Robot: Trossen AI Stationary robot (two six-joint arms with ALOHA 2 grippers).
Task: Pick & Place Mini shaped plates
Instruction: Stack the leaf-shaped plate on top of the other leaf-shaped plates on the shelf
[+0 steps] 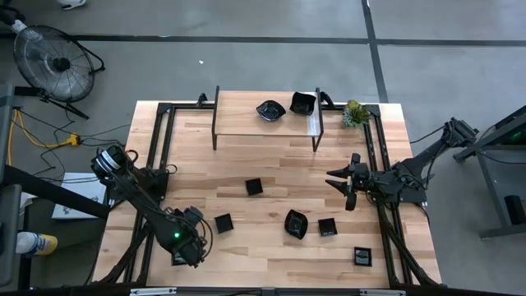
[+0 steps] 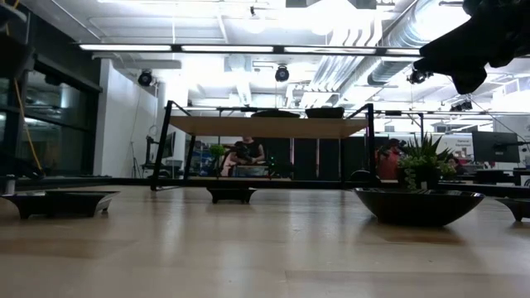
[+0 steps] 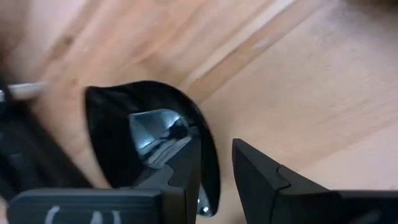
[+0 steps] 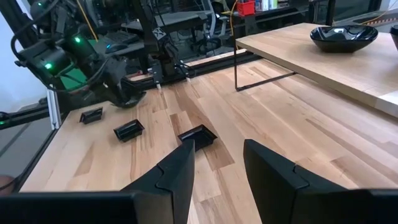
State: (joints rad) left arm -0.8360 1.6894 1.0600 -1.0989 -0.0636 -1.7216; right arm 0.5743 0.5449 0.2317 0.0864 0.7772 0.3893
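Observation:
Several mini shaped plates, small glossy black dishes, lie on the wooden table: one (image 1: 254, 187) mid-table, others (image 1: 223, 223), (image 1: 296, 224) nearer the front. Two more (image 1: 270, 109) rest on the raised shelf (image 1: 246, 123). My left gripper (image 1: 182, 249) points down at the near left over another plate (image 3: 118, 137). It is open, with one finger (image 3: 183, 168) over the plate's hollow, the other (image 3: 261, 180) outside its rim (image 3: 210, 155); bare wood shows between rim and outer finger. My right gripper (image 1: 341, 182) hovers open at the right, holding nothing.
A small green plant (image 1: 355, 113) stands at the far right beside the shelf. More black plates lie near the front right (image 1: 327, 227), (image 1: 362, 256). A black metal frame (image 1: 164, 148) runs along the table's sides. Bare wood lies between shelf and plates.

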